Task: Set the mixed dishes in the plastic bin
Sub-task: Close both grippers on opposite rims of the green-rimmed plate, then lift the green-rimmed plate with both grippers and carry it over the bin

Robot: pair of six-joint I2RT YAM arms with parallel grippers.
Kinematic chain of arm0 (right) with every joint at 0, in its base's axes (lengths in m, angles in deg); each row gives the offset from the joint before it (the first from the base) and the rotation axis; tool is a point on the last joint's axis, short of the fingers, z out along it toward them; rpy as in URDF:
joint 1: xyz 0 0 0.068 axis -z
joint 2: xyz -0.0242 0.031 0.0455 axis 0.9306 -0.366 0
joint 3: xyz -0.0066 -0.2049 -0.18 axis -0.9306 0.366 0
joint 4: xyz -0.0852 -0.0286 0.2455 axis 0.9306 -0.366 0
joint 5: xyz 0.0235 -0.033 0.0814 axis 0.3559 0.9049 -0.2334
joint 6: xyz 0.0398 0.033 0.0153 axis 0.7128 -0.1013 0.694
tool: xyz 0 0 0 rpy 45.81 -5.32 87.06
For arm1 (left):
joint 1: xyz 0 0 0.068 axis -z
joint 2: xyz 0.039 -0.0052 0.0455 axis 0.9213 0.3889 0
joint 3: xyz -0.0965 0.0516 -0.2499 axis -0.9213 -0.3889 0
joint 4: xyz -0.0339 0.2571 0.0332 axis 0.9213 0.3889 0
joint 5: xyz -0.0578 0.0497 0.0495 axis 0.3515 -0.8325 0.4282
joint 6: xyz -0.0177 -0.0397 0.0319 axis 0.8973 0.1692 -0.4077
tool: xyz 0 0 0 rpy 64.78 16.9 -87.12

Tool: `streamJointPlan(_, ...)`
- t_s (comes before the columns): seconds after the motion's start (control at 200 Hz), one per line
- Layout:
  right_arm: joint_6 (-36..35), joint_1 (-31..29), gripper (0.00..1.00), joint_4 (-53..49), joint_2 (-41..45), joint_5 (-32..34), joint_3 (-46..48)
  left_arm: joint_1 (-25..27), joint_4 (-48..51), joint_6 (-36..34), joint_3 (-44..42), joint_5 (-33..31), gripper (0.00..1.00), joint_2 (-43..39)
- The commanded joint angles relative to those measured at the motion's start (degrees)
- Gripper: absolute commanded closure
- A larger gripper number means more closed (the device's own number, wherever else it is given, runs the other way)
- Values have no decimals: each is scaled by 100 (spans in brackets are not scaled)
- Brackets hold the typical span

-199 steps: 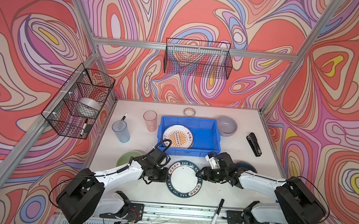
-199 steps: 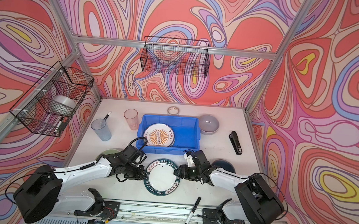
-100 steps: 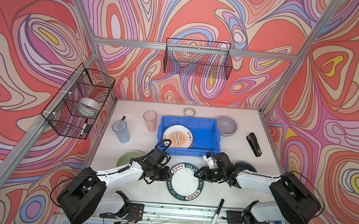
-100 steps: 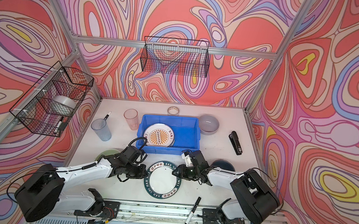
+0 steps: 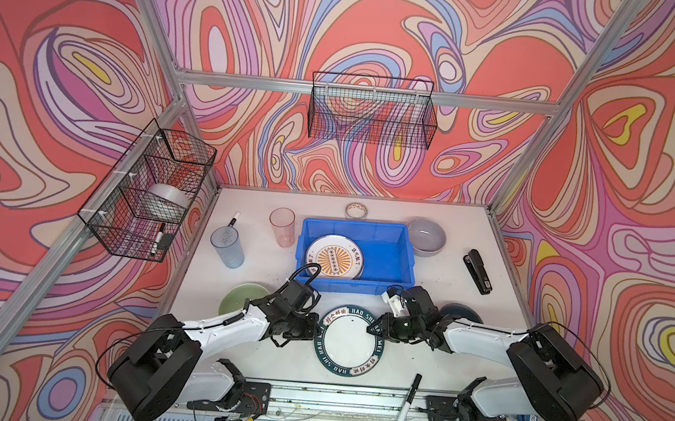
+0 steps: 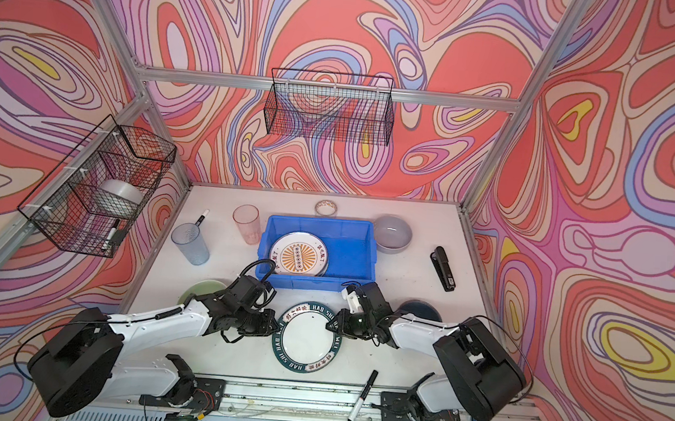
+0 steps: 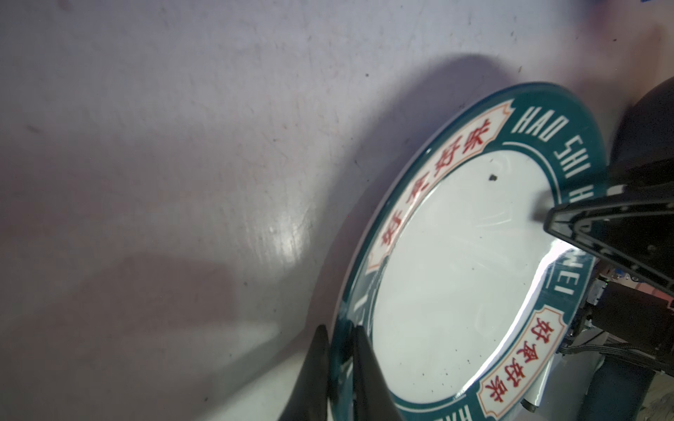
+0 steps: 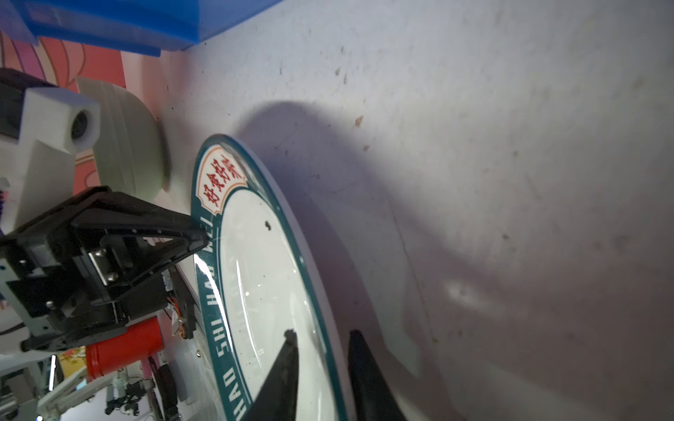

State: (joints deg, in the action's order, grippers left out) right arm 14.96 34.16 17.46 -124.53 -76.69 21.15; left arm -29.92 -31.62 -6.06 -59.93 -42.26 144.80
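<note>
I have the white plate with dark lettered rim (image 5: 347, 341) near the middle of the front edge of the tabletop (image 5: 268, 264), just short of the front wall of the plastic bin (image 5: 362, 287). Its centre is glossy white with one small dark speck. The teal band carries white "HAO SHI HAO WEI" and cream panels with red characters. My left gripper (image 7: 341, 364) is clamped on its left rim. My right gripper (image 8: 321, 364) straddles the right rim, one finger above and one below; whether it pinches I cannot tell.
</note>
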Motion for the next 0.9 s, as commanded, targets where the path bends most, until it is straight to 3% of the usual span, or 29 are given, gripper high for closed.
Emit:
streamJointPlan(0.0,-56,-71,80,-90,114,-63,-231,41,408,62,-277,-421,86,253)
streamJointPlan(0.16,-194,-71,84,-542,280,44,-390,43,377,119,-184,-214,82,-25)
streamJointPlan(0.431,-296,-70,92,-1104,652,151,-593,35,1195,-2,444,-375,68,-645)
streamJointPlan(0.661,-350,-70,96,-1601,1080,192,-797,30,2007,-178,907,-819,59,-1087)
streamJointPlan(0.896,-754,-70,97,-2639,1576,306,-1439,-296,3244,-753,2042,-1494,45,-1156)
